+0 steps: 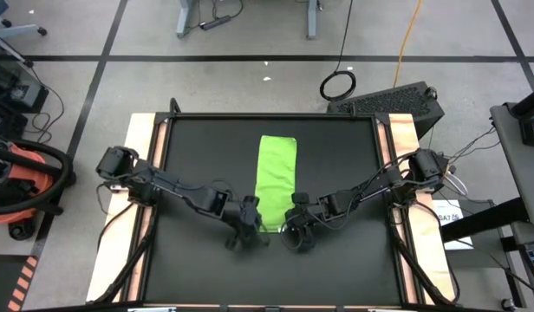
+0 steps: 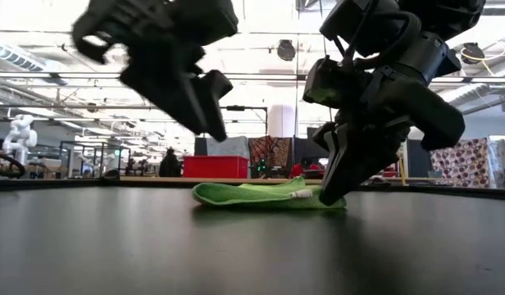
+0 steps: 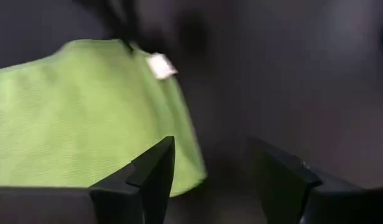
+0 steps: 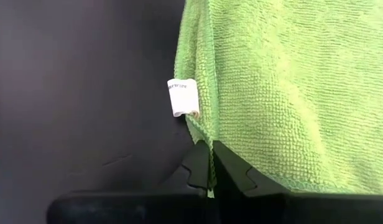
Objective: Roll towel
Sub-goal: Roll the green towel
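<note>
The lime-green towel (image 1: 276,178) lies flat on the black mat (image 1: 198,147) as a long narrow strip that runs from far to near. A white label (image 4: 183,96) sticks out of its side edge near the near end. My right gripper (image 4: 210,177) is down at the strip's near right corner (image 2: 322,197) and shut on it. My left gripper (image 3: 213,180) hangs open above the mat beside the near left corner (image 3: 179,174), clear of the cloth in the low view (image 2: 205,111), with nothing between its fingers. My right gripper pinches the towel's edge (image 4: 210,160) between its two fingers at the near right corner, just nearer than the white label. The fingers slant down from the table's near right side. How many layers they have, I cannot tell. The towel lies on the mat.
Wooden table borders (image 1: 144,173) run along the mat's left and right sides. The mat is bare on both sides of the strip and beyond its far end (image 1: 336,147). Both dark arms reach in from the table's left and right edges and meet at the strip's near end.
</note>
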Controlling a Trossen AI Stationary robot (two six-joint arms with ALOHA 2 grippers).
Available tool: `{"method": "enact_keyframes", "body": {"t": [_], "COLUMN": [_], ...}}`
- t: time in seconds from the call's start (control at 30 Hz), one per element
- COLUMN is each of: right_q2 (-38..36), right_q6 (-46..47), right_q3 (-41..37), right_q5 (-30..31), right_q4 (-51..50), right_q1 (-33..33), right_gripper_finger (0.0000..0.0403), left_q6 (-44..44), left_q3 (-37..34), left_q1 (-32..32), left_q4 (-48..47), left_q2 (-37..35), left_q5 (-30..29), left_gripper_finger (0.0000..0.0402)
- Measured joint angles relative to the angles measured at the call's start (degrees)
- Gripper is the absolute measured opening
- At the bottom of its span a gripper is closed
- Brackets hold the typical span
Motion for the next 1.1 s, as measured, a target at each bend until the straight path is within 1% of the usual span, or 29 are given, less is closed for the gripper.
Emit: {"method": "enact_keyframes", "body": {"t": [0.1,0.2,0.27,0.43,0.53,0.67,1.0,1.1], "right_q2": [0.00,0.00,0.00,0.03,0.04,0.04,0.04,0.04], "right_q6": [0.52,1.06,1.33,1.50,1.92,2.21,3.21,3.21], "right_q3": [0.00,0.00,0.00,-0.02,-0.02,-0.02,-0.02,-0.02], "right_q5": [-0.54,-0.62,-0.64,-0.66,-0.64,-0.64,-0.61,-0.79], "right_q4": [0.11,0.13,0.15,0.37,0.55,0.55,0.52,0.51], "right_q1": [0.01,-0.20,-0.33,-0.82,-1.09,-1.09,-1.08,-1.07], "right_gripper_finger": [0.0000,0.0000,0.0000,0.0000,0.0000,0.0000,0.0000,0.0000], "left_q6": [1.26,2.69,4.19,5.86,5.62,5.57,5.66,4.44], "left_q3": [-1.60,-2.91,-3.78,-4.79,-4.89,-4.89,-4.87,-4.87], "left_q1": [-1.66,-3.39,-4.02,-4.18,-4.20,-4.20,-4.17,-3.58], "left_q4": [0.01,-0.37,0.26,3.37,4.35,7.18,9.92,10.80], "left_q2": [0.02,0.02,0.57,3.23,5.06,6.70,7.78,7.80], "left_q5": [-0.61,-7.15,-10.81,-12.27,-13.78,-13.60,-15.22,-15.15], "left_gripper_finger": [0.0224,0.0244,0.0249,0.0250,0.0242,0.0209,0.0094,0.0056]}}
